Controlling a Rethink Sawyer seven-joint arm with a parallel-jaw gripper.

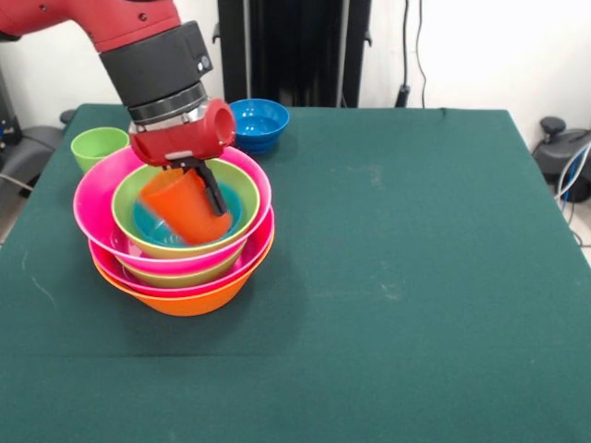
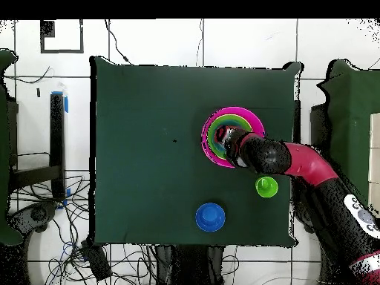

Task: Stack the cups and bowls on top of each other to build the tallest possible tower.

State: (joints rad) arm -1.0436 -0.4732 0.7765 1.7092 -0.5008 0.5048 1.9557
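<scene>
Clamped on the orange-red cup [image 1: 185, 205], my tool [image 1: 205, 185] hangs over the middle of the tower [image 1: 175, 231], one black finger [image 1: 212, 189] running down the cup's side. I hold the cup tilted, mouth up toward my wrist and base pointing down into the light blue bowl [image 1: 157, 226], because that is the innermost hollow and the only spot where a cup adds height rather than sliding off a rim. Whether the base already touches that bowl I cannot tell; from above my arm hides it. The tower itself is nested widest first for steadiness: orange bowl [image 1: 189, 300] lowest, pink bowls [image 1: 92, 198] above it, green bowls [image 1: 129, 198] inside those. The light green cup [image 1: 97, 146] stands on the bench [image 1: 388, 231] just behind the pile, apart from it, and the dark blue bowl [image 1: 259, 123] sits farther back, both probably waiting their turn.
</scene>
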